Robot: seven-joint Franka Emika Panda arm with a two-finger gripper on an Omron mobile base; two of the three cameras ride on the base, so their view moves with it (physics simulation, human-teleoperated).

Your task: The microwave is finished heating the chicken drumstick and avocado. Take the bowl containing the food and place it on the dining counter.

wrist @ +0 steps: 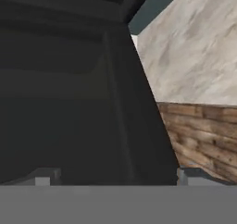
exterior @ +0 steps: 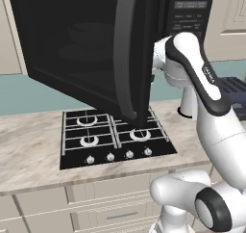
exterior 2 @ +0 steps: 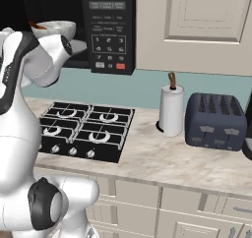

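Observation:
The black microwave (exterior 2: 107,30) hangs above the hob, its dark glass door (exterior: 77,44) swung partly open toward me. Inside, the white-grey bowl (exterior 2: 55,28) shows past my arm, with the reddish-brown drumstick (exterior 2: 33,24) poking over its left rim. The avocado is hidden. Through the door glass the bowl (exterior: 91,32) is a faint shape. My arm reaches up beside the door's free edge, with the hand behind that door. In the hand view my gripper (wrist: 113,177) is open, fingertips (wrist: 42,179) wide apart with nothing between them, facing the dark door surface.
A black gas hob (exterior: 113,135) sits in the marbled counter (exterior 2: 162,158) below the microwave. A paper towel roll (exterior 2: 171,109) and a dark blue toaster (exterior 2: 215,121) stand to the right. Cream wall cabinets (exterior 2: 197,25) hang beside the microwave. Wooden floor (wrist: 203,135) shows below the counter.

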